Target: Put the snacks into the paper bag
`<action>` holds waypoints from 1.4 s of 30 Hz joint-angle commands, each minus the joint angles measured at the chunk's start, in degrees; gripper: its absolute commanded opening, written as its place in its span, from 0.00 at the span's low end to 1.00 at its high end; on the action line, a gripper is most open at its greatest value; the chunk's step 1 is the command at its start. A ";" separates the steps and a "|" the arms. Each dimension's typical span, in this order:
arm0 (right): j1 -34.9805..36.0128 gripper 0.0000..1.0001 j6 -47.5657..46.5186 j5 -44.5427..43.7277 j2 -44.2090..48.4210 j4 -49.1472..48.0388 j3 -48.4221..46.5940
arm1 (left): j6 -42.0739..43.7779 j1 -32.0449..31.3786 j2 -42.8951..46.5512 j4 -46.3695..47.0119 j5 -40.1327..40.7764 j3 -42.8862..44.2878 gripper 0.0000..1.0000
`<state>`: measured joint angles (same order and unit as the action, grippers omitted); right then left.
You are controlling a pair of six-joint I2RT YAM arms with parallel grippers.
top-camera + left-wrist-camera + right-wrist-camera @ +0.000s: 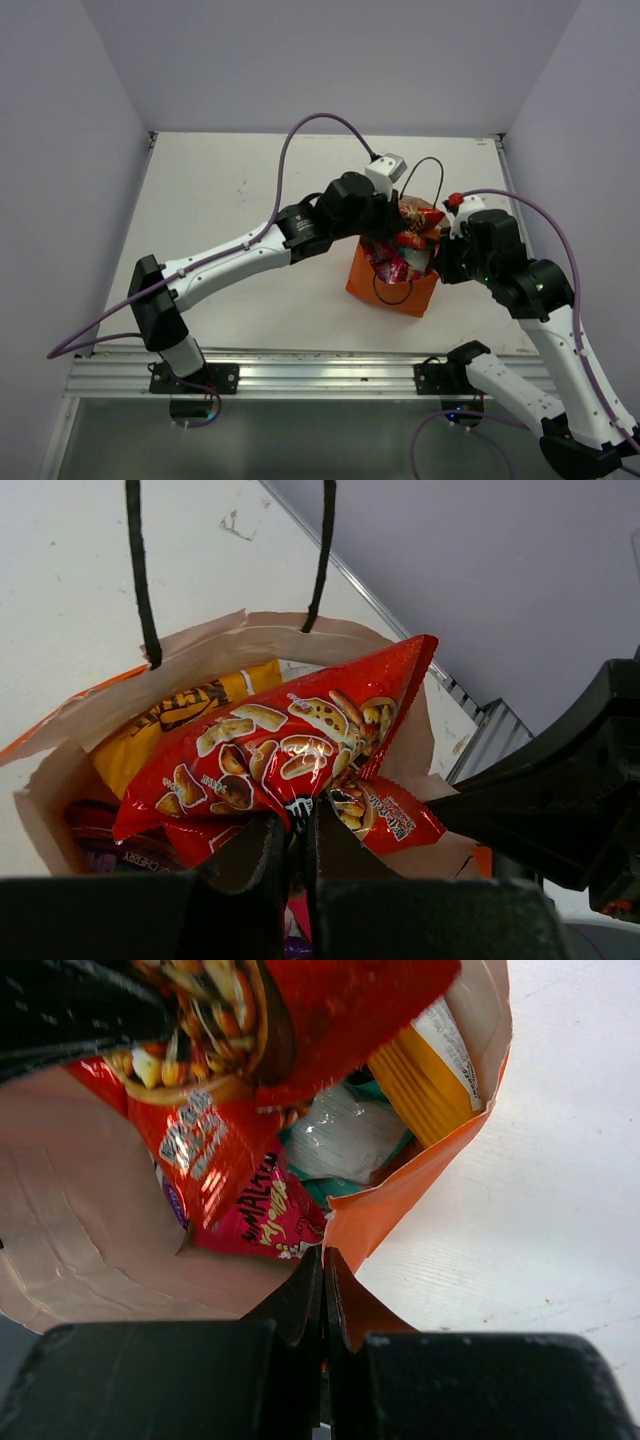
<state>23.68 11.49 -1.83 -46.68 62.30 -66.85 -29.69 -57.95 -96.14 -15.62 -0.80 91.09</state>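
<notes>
Top external: paper bag [385, 288] stands toward the near edge of the surface [220, 220], right of centre.
Left wrist: left claw [297, 825] is nearly closed, pinching the red packet [280, 755], which lies across the crowded bag mouth. Let go there, it may slide out over the rim.
Right wrist: right claw [323, 1265] is clamped on the bag's rim. A tug could tip the bag.

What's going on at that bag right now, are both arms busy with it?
The left hand is pinching a glossy red foil snack packet by its lower edge. The packet lies across the mouth of the boxy orange paper bag and is not yet fully inside. The right hand is shut on the bag's rim, apparently steadying it. A yellow foil packet, a teal foil packet and a pink foil packet are already in the bag.
</notes>
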 commanded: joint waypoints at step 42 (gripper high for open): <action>0.22 0.00 -1.91 5.95 -3.42 -0.52 -5.74 | -13.79 -11.83 9.03 -30.33 50.36 3.65 0.00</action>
<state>23.68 11.20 0.56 -48.95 63.09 -68.58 -38.63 -68.84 -93.71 -40.01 41.17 89.86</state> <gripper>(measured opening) 0.010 0.005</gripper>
